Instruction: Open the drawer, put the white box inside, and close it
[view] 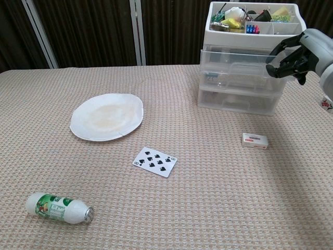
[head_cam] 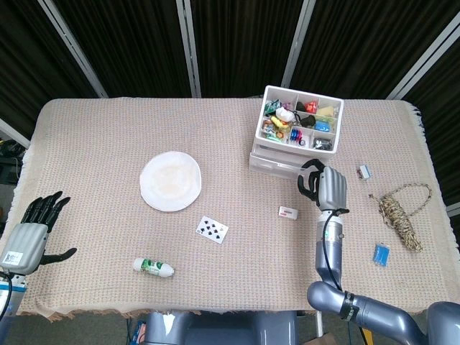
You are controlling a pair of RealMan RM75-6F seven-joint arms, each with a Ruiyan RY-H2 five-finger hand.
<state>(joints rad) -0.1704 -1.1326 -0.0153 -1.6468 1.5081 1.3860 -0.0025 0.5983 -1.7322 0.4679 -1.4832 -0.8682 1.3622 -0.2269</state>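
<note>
A clear plastic drawer unit (head_cam: 277, 158) (view: 237, 99) stands at the back right of the table. Its top drawer (view: 234, 65) is slid forward, out past the drawers below it. My right hand (head_cam: 323, 185) (view: 296, 54) has its fingers curled onto that drawer's front right corner. The small white box (head_cam: 288, 212) (view: 255, 140) lies flat on the cloth in front of the unit, left of my right forearm. My left hand (head_cam: 29, 233) hovers at the table's front left edge with its fingers spread, holding nothing.
A tray of small items (head_cam: 302, 118) sits on top of the unit. A paper plate (head_cam: 170, 181), a playing card (head_cam: 212, 229) and a lying bottle (head_cam: 153, 267) are on the left half. A rope coil (head_cam: 402, 212) and a blue packet (head_cam: 382, 254) lie at the right.
</note>
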